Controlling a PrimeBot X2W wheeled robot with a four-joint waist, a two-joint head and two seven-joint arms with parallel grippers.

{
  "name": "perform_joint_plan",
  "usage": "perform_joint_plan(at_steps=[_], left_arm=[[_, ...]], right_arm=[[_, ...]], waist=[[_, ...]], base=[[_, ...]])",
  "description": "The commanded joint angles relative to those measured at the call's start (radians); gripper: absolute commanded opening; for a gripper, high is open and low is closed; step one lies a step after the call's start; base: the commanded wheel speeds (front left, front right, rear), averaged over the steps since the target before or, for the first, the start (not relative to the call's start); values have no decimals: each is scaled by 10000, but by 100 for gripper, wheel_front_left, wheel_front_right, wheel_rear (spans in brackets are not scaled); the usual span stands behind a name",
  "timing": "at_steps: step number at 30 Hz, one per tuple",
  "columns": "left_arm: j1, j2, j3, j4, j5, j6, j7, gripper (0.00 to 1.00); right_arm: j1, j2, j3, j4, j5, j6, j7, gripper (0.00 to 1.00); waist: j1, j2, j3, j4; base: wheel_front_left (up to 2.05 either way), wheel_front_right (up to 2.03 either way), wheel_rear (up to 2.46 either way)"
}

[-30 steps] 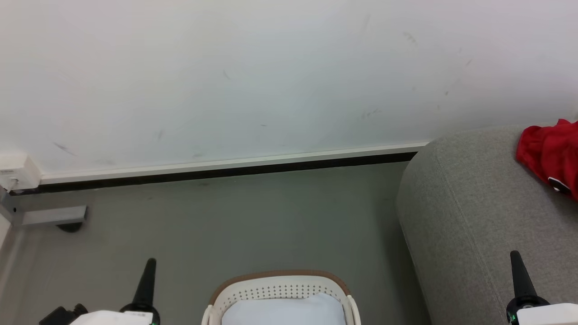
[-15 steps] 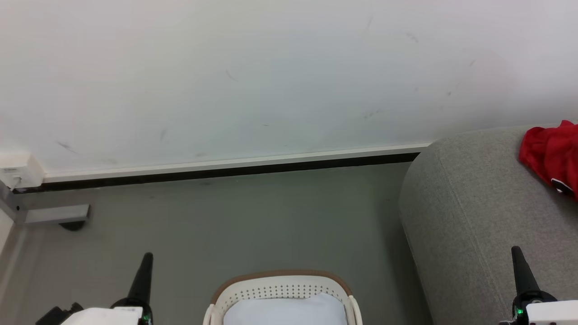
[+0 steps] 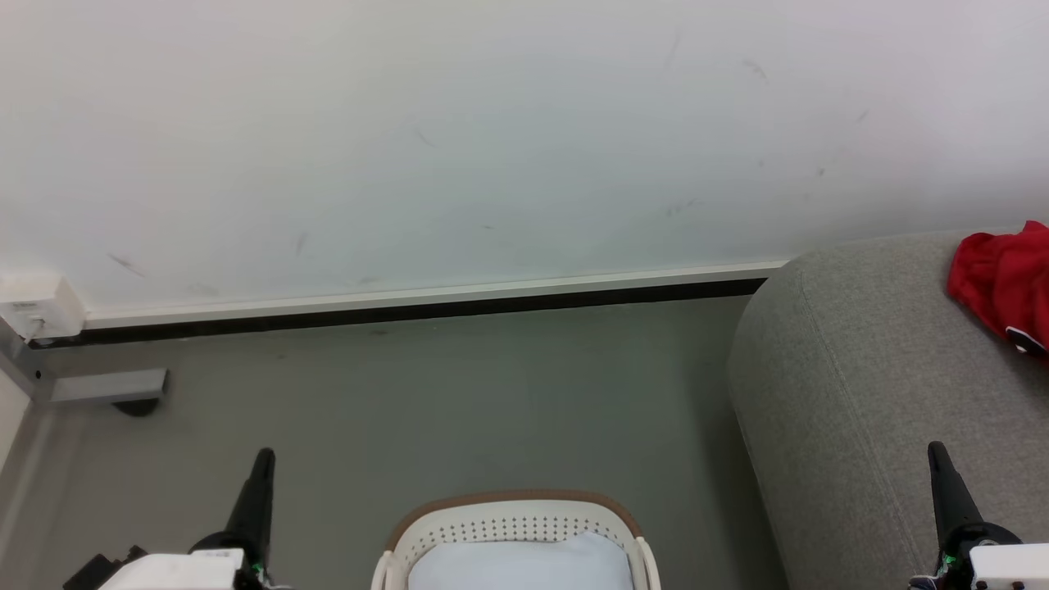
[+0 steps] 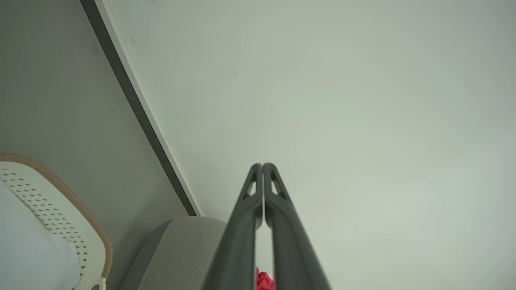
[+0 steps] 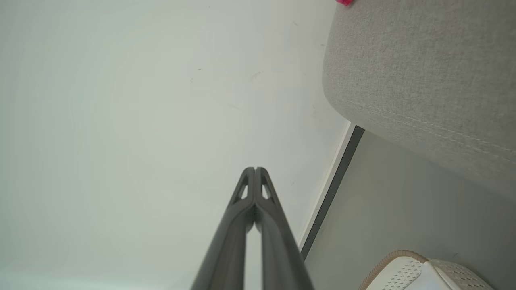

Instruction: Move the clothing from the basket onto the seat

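Items cropped in head view
Basket (image 3: pixel 508 524): cut by bottom edge. Clothing (image 3: pixel 1001 283): cropped at right edge, garment type unclear. Seat (image 3: pixel 852 369): ran off right and bottom edges.

You've got grey floor (image 3: pixel 492 393) across the middle of the head view. On it: basket (image 3: pixel 508 497) at bottom centre, seat (image 3: pixel 860 369) at right, with a strip of bare floor between them. On the seat, at the upper right edge of frame: red clothing (image 3: pixel 1000 279), bunched and partly cut off.
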Motion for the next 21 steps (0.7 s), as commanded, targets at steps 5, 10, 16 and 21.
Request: perform_joint_plan(at_steps=[5,10,16,21], left_arm=[[-130,82,107,-56,-537,-68,156,0],[-168,82,143,-60,-922,-94,248,0],[-198,84,186,-62,-1293,-110,346,0],[-209,84,200,-61,-1457,-115,390,0]], right_arm=[[-134,-98,-62,-101,538,-21,154,0],[-146,-98,-76,-132,905,-21,237,0],[-159,-97,-93,-170,1373,-22,342,0],[-161,-98,-98,-177,1457,-23,380,0]], waist=[[0,0,-1,26],[0,0,-2,51],[0,0,-3,82],[0,0,-3,95]], base=[[0,0,0],[0,0,0],[0,0,0],[0,0,0]])
